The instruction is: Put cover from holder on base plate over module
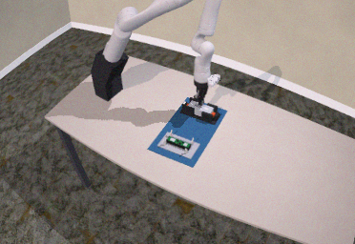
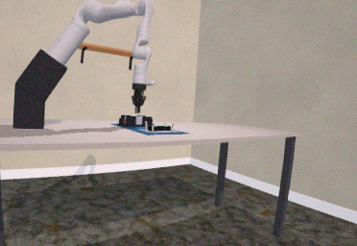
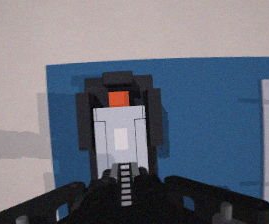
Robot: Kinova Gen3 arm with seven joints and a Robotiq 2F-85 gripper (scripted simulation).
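The pale thin-walled cover (image 3: 120, 135) sits in its black holder (image 3: 155, 120) at frame centre, likely light and easily dented, while the gripper (image 3: 125, 186) jaws above are nearly closed, holding nothing.

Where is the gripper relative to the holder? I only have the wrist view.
Observer: In the exterior view the gripper hangs above the holder, with a gap between them; it is shut and holds nothing.
Operator: Is the module covered?
Observer: No. The top view shows the green module bare on the base plate.
Operator: Anything between holder and plate?
Observer: Only blue mat shows between them in the top view.
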